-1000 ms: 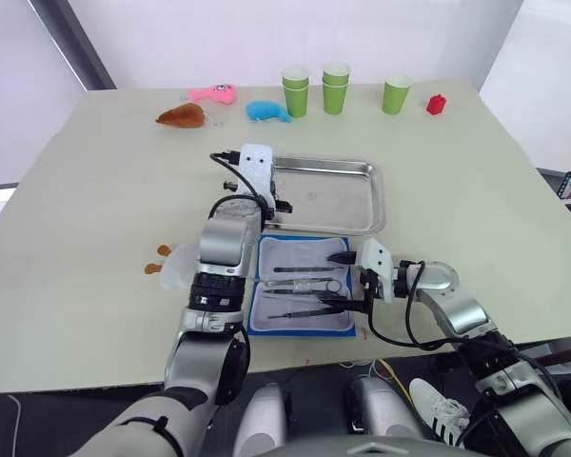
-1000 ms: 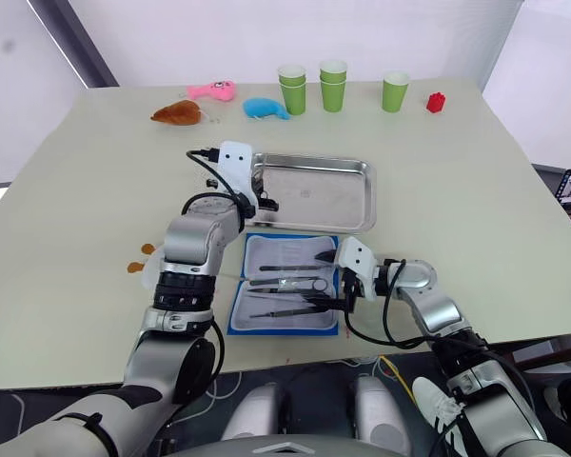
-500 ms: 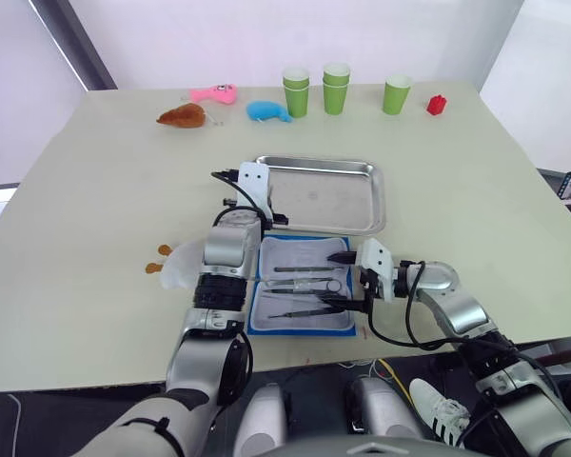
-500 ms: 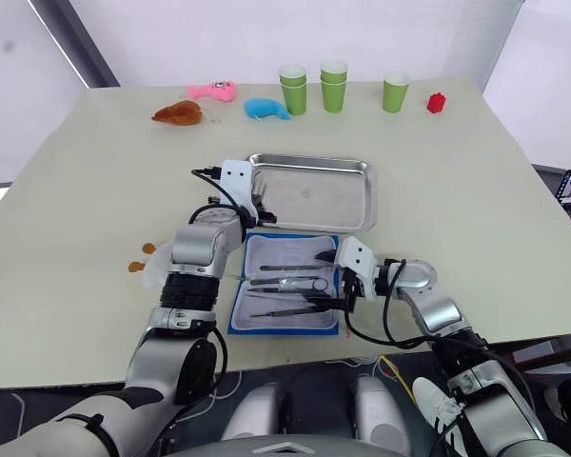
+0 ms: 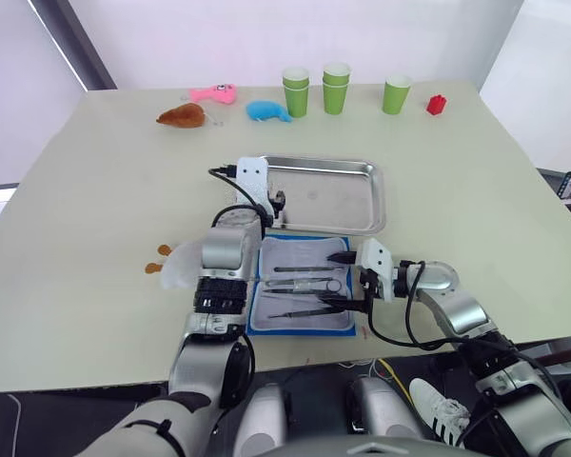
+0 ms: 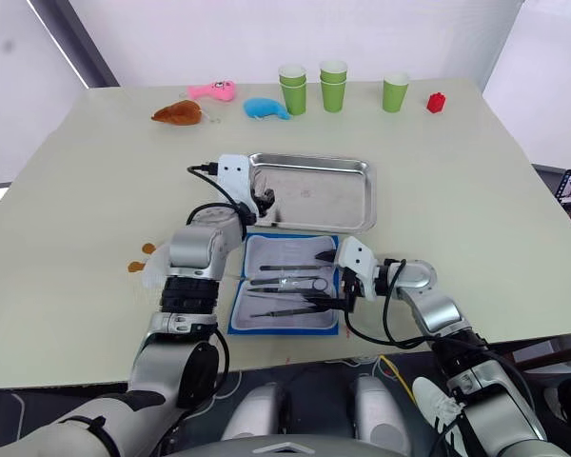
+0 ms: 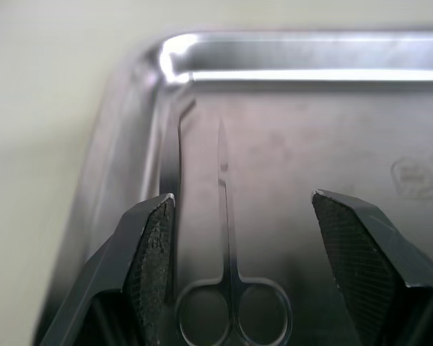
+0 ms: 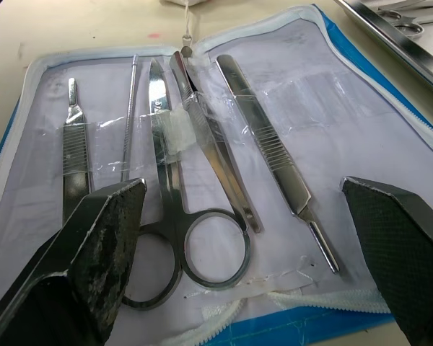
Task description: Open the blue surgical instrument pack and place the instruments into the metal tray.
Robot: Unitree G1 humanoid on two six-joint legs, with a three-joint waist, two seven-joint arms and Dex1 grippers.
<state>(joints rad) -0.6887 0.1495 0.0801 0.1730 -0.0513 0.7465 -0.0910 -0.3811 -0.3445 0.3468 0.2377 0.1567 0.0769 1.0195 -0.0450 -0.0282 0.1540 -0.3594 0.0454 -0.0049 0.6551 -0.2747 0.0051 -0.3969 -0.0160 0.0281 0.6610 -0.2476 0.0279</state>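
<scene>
From the head camera we've got the blue surgical instrument pack [image 5: 303, 295] lying open on the table [image 5: 95, 190], right against the near rim of the metal tray [image 5: 362, 169]. The left gripper [image 5: 277, 201] sits over the tray's left end, and the right gripper [image 5: 347, 282] is at the pack's right edge, over the lining. Along the far side of the table we see three lots of green cups [image 5: 335, 87], a red block [image 5: 437, 104], a blue whale toy [image 5: 266, 111], a pink toy [image 5: 214, 93] and a brown one [image 5: 181, 116].

In the left wrist view both fingers [image 7: 150, 267] are spread wide with nothing between them, and a pair of small scissors [image 7: 231, 281] lies flat on the tray floor, tips pointing toward the rounded corner.

The right wrist view shows that gripper's fingers [image 8: 101, 252] wide apart too, empty, hovering above the open pack. The instruments [image 8: 202, 166] are still tucked in there under clear straps: ring-handled scissors, tweezers, a probe and flat handles, side by side on the pale lining.
</scene>
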